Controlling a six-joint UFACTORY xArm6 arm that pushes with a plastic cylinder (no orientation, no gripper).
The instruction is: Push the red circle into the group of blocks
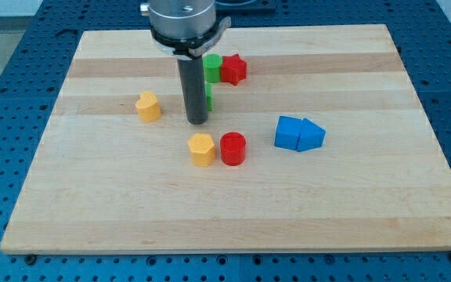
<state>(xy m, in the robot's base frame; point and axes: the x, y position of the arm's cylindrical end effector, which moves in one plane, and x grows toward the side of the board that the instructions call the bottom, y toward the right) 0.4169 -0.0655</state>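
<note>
The red circle (232, 148) stands near the board's middle, close to a yellow hexagon block (201, 149) on its left. My tip (197, 121) is just above the yellow hexagon and up-left of the red circle, apart from both. Behind the rod sit a green block (212, 65) and a second green block (209, 97), partly hidden by the rod. A red star block (232, 69) touches the upper green block on its right. A blue cube (290, 132) and a blue triangle block (312, 135) touch each other at the view's right.
Another yellow block (148, 106) stands alone left of the rod. The wooden board (92, 204) lies on a blue perforated table (6, 94).
</note>
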